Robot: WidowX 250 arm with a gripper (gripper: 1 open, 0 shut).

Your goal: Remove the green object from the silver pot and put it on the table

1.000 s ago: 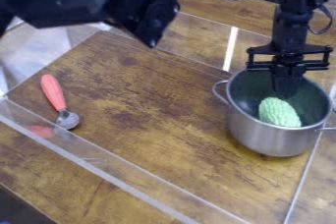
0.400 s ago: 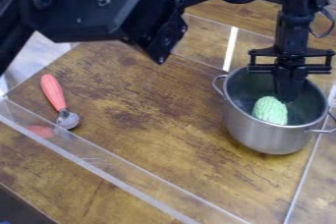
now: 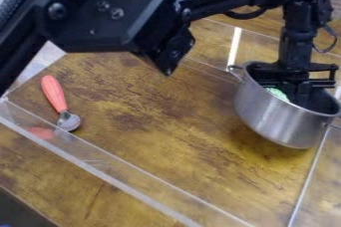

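Green object [image 3: 276,93]: inside the silver pot [image 3: 277,119], low against the inner wall on the side toward the worktop's left edge; not yet out on the wood.
Look of it: only a thin pale-green sliver showing, the rest hidden behind the pot's rim and the black fingers; surface too small here to read.
Silver pot: shiny steel, straight-sided, close to the right edge of the worktop [image 3: 160,112], nearer the far corner than the near one; tipped rather than level, mouth leaning toward the far right and the near wall bulging toward the viewer.
Likely reason for the tilt: gripper closing on the pot's wall, judged from the lean alone; contact itself not visible.
Gripper [image 3: 304,84]: reaching almost straight down into the pot's mouth, tip below the rim, just beside the green sliver.
Jaws: closing with the pot's wall between them, and no sign of the item being lifted.
Reason for that pose: probably taking hold of the pot by its wall.
Risk: pot rolling further or sliding toward the right edge under the grip.
Arm [image 3: 107,17]: large black links crossing from the far left corner, blocking much of that corner.
Red-handled spoon [image 3: 56,102]: lying flat near the left edge, well apart from the pot, no part in this step.
Acrylic walls [image 3: 80,156]: clear strips along the near and left edges, fencing the wood.
Drop zone: bare grain between spoon and pot, a fair place to set the item.
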